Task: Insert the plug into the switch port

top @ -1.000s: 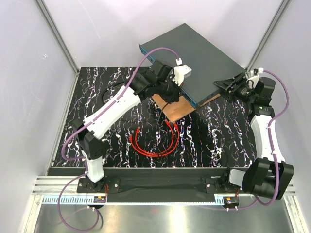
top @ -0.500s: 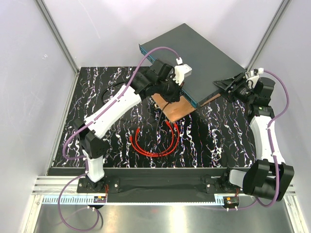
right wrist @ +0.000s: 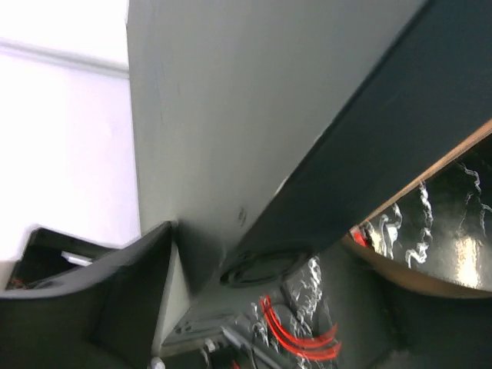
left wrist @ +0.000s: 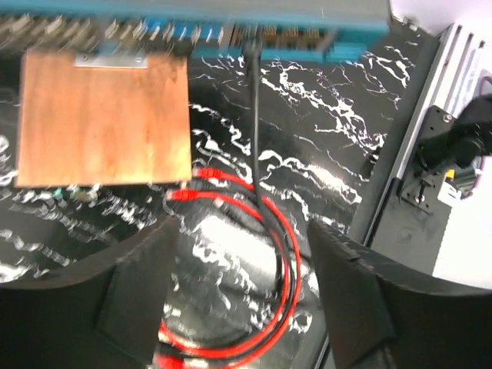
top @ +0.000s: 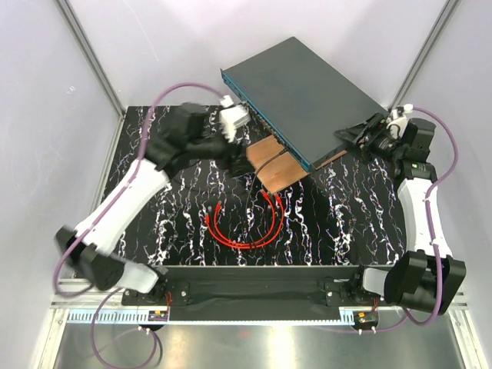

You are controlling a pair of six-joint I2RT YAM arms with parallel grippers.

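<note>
The red cable [top: 242, 231] lies coiled on the marbled table, and its plug [top: 266, 195] rests loose in front of the wooden board; the left wrist view shows that plug [left wrist: 181, 197] too. The dark-grey switch [top: 307, 84] sits tilted at the back, its teal port row [left wrist: 154, 31] blurred. A thin black cable [left wrist: 255, 115] runs into one port. My left gripper [top: 240, 156] hovers left of the board, open and empty [left wrist: 246, 307]. My right gripper [top: 357, 138] stands open astride the switch's right corner [right wrist: 254, 307].
A brown wooden board [top: 273, 165] lies under the switch's front edge. Grey enclosure walls and aluminium posts [top: 92, 61] ring the table. The metal rail [left wrist: 453, 92] of the arm bases runs along the near edge.
My left arm has drawn back to the left, away from the switch's front, and its jaws have opened. The black cable stays in the port. The right jaws have widened slightly.
</note>
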